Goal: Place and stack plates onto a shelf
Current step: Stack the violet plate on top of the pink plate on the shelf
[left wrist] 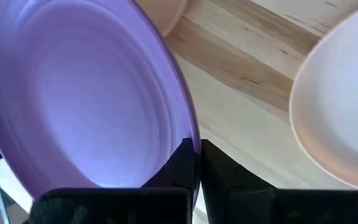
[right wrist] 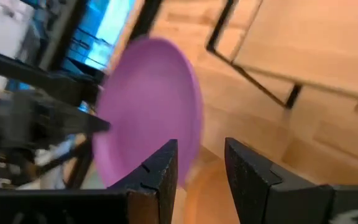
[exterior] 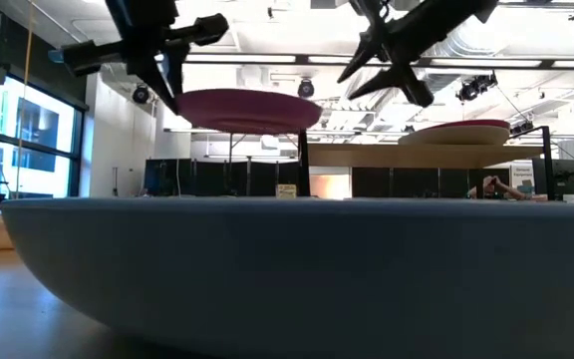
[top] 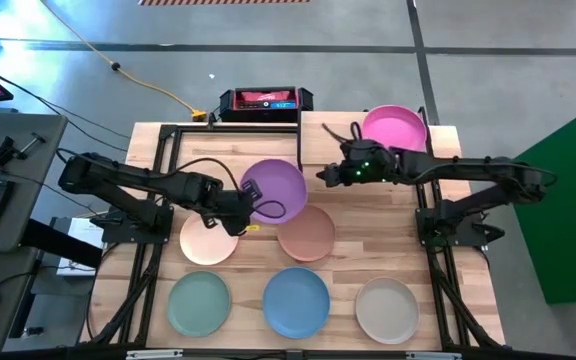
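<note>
Plates look light, stiff, slick: left gripper [left wrist: 196, 163] pinches purple plate [top: 274, 190] by its rim; right gripper [right wrist: 201, 163] open, empty

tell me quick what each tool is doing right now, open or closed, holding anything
Left tool: closed on the rim of the purple plate, held up off the table.
Right tool: open, holding nothing, near the shelf.

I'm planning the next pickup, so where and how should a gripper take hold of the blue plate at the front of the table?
Grip the blue plate by its raised rim, one finger inside and one under the lip, as the left gripper pinches the purple plate. It lies flat and shallow, so the rim is probably the only purchase. The edge facing the terracotta plate looks best, clear of the mint plate and beige plate.
</note>
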`<state>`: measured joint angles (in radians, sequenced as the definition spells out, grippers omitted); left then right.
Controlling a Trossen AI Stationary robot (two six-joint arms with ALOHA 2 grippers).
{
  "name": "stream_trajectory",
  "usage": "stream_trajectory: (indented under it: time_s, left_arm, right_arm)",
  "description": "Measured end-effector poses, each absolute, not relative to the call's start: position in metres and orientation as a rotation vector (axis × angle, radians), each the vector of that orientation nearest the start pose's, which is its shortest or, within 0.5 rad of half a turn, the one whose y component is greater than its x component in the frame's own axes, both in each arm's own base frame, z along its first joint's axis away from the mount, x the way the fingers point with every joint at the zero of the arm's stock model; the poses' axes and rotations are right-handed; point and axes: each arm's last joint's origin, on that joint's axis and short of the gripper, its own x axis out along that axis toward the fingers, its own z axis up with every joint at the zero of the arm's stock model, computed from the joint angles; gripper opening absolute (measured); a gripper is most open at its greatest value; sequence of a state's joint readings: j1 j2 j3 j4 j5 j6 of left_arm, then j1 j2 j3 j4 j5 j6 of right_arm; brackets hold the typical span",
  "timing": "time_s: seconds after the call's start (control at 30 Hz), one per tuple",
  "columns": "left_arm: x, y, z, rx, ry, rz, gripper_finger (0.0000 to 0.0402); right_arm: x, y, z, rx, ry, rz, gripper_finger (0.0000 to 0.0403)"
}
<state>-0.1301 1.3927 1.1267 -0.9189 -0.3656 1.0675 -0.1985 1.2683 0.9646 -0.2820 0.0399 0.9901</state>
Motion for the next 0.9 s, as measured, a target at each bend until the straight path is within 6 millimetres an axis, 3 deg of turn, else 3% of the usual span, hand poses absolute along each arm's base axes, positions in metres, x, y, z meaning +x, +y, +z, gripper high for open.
stream_trajectory:
  time_s: [0.9]
  left_arm:
    - [0.267, -0.032, 0.266, 1.245, 1.150, -0.402, 0.0001]
  right_arm:
    - [0.352, -0.054, 0.290, 0.831, 0.815, -0.601, 0.0110]
